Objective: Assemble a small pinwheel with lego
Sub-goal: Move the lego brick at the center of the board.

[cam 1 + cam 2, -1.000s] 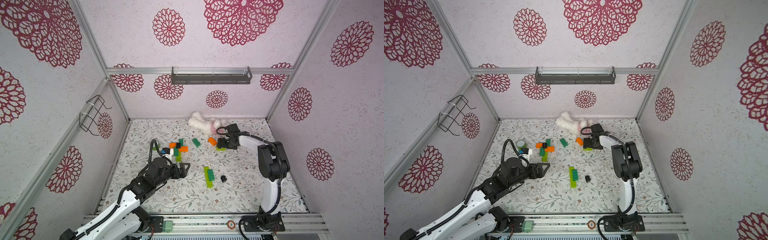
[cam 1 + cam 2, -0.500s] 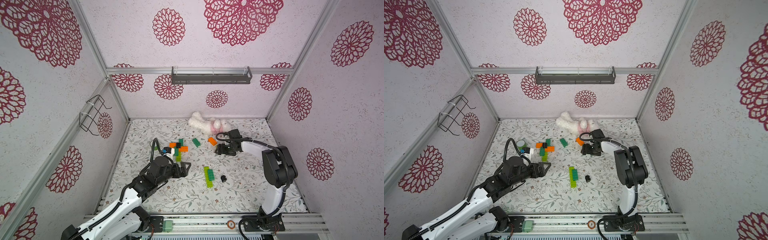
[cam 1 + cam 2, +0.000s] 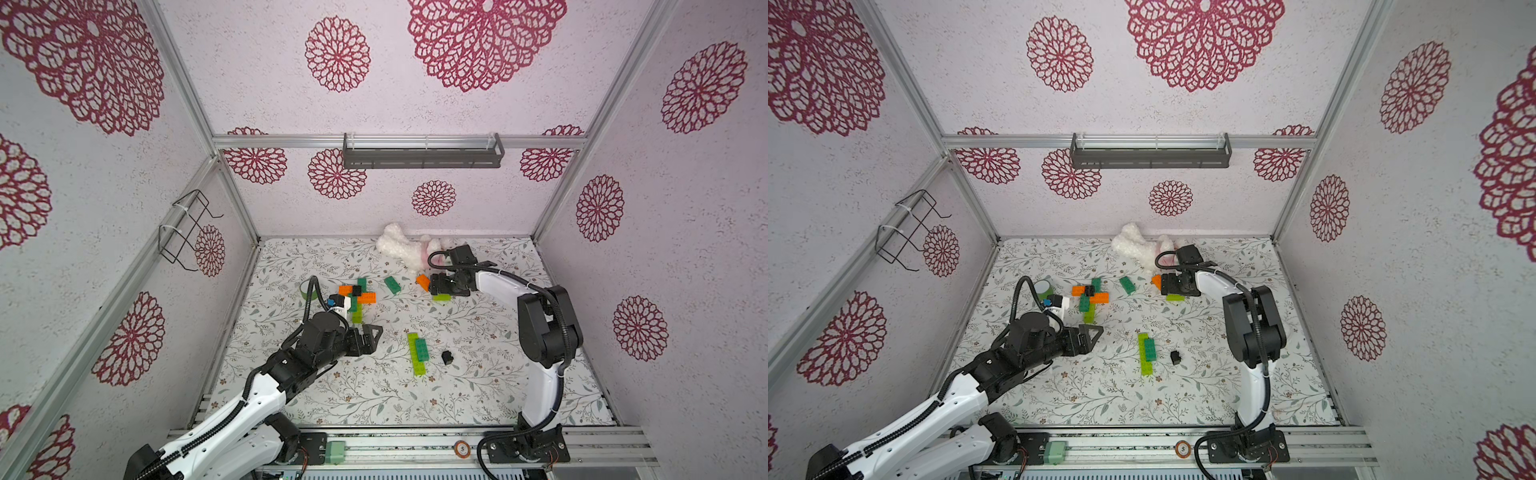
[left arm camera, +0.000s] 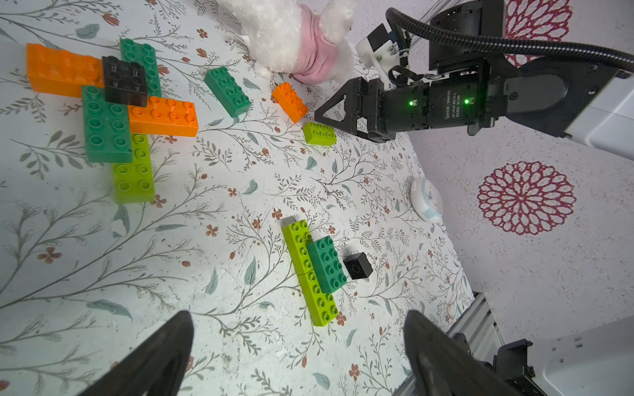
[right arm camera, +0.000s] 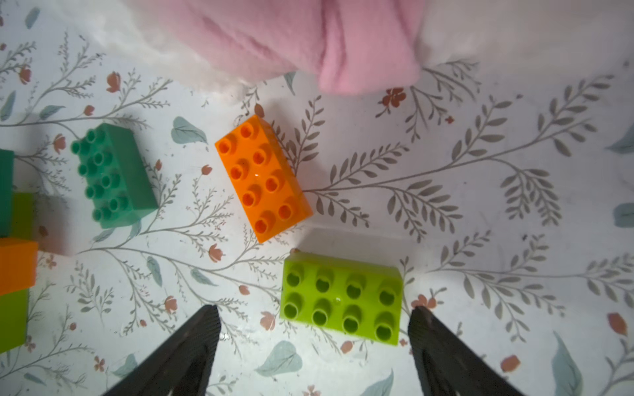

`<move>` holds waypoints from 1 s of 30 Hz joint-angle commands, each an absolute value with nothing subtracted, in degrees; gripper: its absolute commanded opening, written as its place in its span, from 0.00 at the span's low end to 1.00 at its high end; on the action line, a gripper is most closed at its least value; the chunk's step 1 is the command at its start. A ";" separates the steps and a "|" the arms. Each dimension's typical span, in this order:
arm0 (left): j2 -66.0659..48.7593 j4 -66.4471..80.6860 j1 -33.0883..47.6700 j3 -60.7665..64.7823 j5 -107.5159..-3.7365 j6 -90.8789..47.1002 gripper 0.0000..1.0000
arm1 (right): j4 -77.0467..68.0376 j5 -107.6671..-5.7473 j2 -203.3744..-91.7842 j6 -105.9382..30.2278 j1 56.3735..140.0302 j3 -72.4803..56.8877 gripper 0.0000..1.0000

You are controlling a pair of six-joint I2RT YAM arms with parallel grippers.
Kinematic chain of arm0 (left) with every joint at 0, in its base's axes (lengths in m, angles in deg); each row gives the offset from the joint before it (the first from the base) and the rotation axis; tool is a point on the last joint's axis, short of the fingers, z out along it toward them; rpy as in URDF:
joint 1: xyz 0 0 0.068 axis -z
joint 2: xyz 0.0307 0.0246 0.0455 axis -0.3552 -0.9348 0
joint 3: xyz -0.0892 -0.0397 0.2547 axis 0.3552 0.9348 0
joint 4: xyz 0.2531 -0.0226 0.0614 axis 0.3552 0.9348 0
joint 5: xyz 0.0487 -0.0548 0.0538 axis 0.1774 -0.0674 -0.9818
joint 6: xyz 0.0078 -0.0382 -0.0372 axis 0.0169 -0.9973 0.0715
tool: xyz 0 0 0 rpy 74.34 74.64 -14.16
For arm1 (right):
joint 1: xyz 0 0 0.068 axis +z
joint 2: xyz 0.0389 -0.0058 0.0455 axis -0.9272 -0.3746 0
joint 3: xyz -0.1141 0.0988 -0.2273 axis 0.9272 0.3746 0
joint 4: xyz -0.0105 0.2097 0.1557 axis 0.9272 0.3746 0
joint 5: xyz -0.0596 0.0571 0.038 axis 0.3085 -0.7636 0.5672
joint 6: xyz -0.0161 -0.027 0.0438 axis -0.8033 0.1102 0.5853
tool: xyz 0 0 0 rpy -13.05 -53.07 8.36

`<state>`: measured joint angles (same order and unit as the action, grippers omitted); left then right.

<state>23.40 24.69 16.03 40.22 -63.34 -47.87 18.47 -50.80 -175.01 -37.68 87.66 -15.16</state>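
Top pair: you look steeply down from high at the front, both on the whole floor | left wrist: low, slanting across the floral mat (image 4: 212,219) toward the right arm (image 4: 535,85) | right wrist: close above, facing down; both wrists share the orange brick (image 5: 262,180) and lime brick (image 5: 341,298).

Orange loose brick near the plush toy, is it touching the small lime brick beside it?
Apart. The right wrist view shows a strip of mat between the orange brick and the lime brick.

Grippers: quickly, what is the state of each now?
Left gripper: open, holding nothing.
Right gripper: open above and short of a lime green studded plastic brick, not gripping it.
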 commanded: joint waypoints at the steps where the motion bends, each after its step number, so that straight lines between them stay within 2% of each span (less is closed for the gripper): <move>1: 24.95 23.86 15.75 39.93 -63.37 -48.70 0.97 | 21.52 -50.66 -176.91 -36.36 87.45 -17.97 0.89; 9: 27.66 24.97 15.75 41.01 -64.95 -48.44 0.97 | 19.48 -56.64 -177.99 -37.54 88.19 -17.34 0.87; 15: 26.37 24.68 15.75 40.66 -65.22 -46.33 0.97 | 18.05 -57.23 -179.27 -39.90 90.81 -17.57 0.85; 25: 15.85 19.14 15.75 36.40 -65.21 -38.12 0.98 | 14.15 -61.14 -177.97 -39.21 95.71 -16.92 0.84; 30: 10.28 15.30 15.71 34.65 -65.80 -30.64 1.00 | 13.61 -56.12 -173.07 -35.14 92.86 -13.68 0.86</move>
<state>12.28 19.84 16.03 36.24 -65.22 -37.23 14.10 -58.53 -178.63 -38.05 95.73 -15.14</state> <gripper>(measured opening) 0.993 0.862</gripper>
